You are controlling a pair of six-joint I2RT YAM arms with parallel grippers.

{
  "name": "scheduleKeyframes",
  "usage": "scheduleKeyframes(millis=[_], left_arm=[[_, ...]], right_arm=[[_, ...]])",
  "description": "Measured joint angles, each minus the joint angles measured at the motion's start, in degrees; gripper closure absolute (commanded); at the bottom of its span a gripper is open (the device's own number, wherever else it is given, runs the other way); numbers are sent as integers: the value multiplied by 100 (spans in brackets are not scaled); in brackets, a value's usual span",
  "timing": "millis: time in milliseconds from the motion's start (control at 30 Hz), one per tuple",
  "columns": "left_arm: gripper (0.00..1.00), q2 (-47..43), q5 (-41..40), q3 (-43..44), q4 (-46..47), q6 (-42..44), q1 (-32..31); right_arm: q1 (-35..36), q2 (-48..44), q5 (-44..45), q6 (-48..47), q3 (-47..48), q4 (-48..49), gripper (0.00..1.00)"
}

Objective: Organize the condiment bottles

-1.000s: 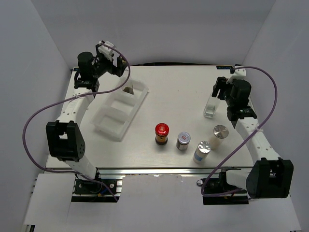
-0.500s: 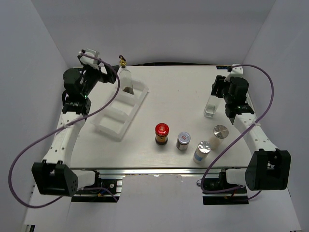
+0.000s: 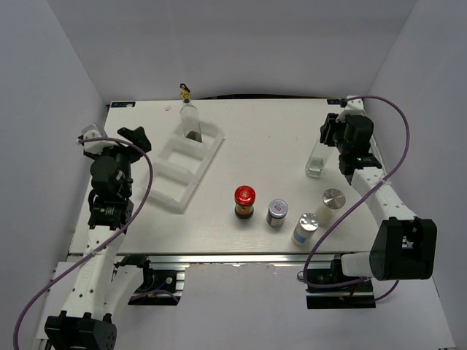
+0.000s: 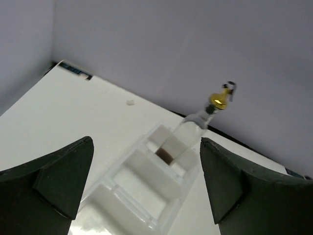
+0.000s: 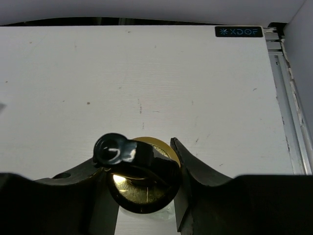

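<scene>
Pale grey walls close in a white table (image 3: 263, 138) on three sides. Toward 10 o'clock on it lies a white stepped plastic tray (image 3: 169, 184), set at a slant. In its compartment at the 12 o'clock end stands a tall clear glass bottle with a gold pourer (image 3: 190, 120), upright, with a little dark liquid at its bottom. The left wrist view shows the same bottle (image 4: 185, 139) in that end compartment of the tray (image 4: 132, 196). The left end effector (image 3: 112, 138) hangs at 9 o'clock of the tray, apart from it, released, its dark fingers (image 4: 58, 181) spread wide with nothing between them. At 3 o'clock on the table stands a second clear glass bottle with a gold pourer (image 3: 316, 164). The right end effector (image 3: 330, 135) is clenched on its top; in the right wrist view the fingers (image 5: 195, 186) press close on either side of the gold head of that bottle (image 5: 142, 188). Toward 6 o'clock a red-capped glass jar (image 3: 244, 203) stands upright, with a small silver-lidded jar (image 3: 277, 212) just beside it at its 3 o'clock. Near that jar's 4 o'clock is a silver-topped white shaker (image 3: 306, 227), and a second silver-topped white shaker (image 3: 332, 202) stands close at the first one's 2 o'clock.
</scene>
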Motion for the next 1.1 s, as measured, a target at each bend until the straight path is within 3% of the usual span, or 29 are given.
scheduleKeyframes(millis=[167, 367, 667, 1100], left_arm=[[2, -72, -1204, -94, -841, -745, 0], [2, -68, -1961, -186, -1495, -1235, 0], [2, -33, -2037, -492, -1694, -1519, 0], [2, 39, -1897, -673, -1591, -1547, -2]], right_arm=[[273, -2, -402, -15, 179, -142, 100], [1060, 144, -693, -31, 960, -138, 100], [2363, 1598, -841, 13, 2669, 153, 100], [3200, 4113, -673, 111, 5362, 304, 100]])
